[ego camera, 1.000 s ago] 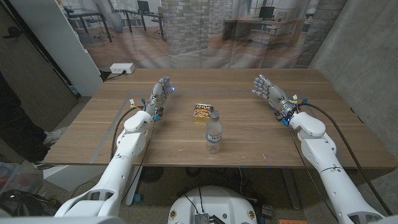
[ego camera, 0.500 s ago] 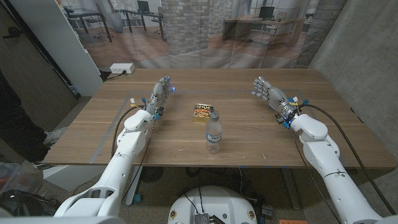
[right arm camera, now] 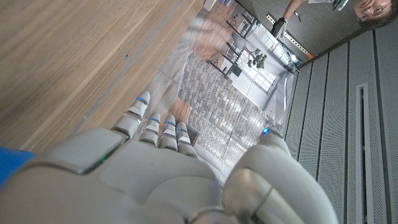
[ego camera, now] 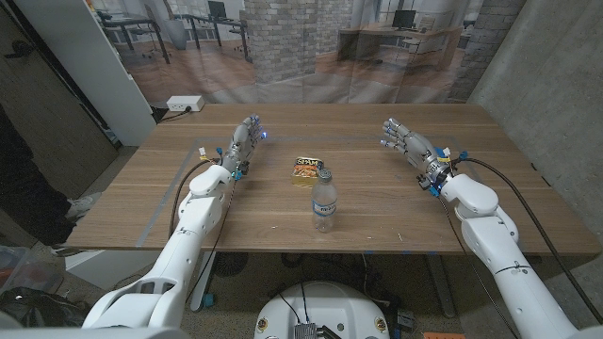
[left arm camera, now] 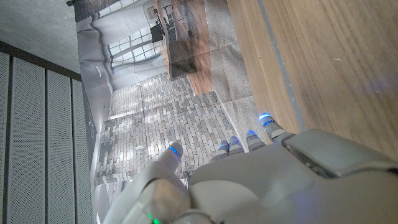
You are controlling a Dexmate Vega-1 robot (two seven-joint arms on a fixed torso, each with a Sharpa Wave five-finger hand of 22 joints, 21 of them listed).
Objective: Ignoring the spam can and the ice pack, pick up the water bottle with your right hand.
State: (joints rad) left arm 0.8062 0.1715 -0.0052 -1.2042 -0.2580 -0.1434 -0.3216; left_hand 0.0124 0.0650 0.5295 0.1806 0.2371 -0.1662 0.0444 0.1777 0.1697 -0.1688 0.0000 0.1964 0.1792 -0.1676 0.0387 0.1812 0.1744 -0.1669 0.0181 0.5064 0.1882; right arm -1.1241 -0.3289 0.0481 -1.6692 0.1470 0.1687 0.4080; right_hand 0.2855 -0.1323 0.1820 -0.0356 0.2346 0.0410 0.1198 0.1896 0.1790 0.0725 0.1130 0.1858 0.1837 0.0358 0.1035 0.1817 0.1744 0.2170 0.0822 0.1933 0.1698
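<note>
A clear water bottle (ego camera: 324, 201) with a grey cap stands upright near the table's front middle. Just behind it sits the spam can (ego camera: 307, 169), yellow label up. My right hand (ego camera: 407, 141) is raised over the far right of the table, fingers apart and holding nothing, well to the right of the bottle and further back. My left hand (ego camera: 245, 138) is over the far left part, fingers extended and empty. The right wrist view looks past the back of my right hand (right arm camera: 155, 174) to the table's far edge; the left wrist view does the same over my left hand (left arm camera: 261, 180).
The wooden table (ego camera: 377, 207) has bare surface between my right hand and the bottle. A white box (ego camera: 185, 104) lies on the table at the far left corner. A person (right arm camera: 367, 6) stands at a picture's edge in the right wrist view.
My right hand has drifted slightly. The bottle, the can and my left hand stay where they were.
</note>
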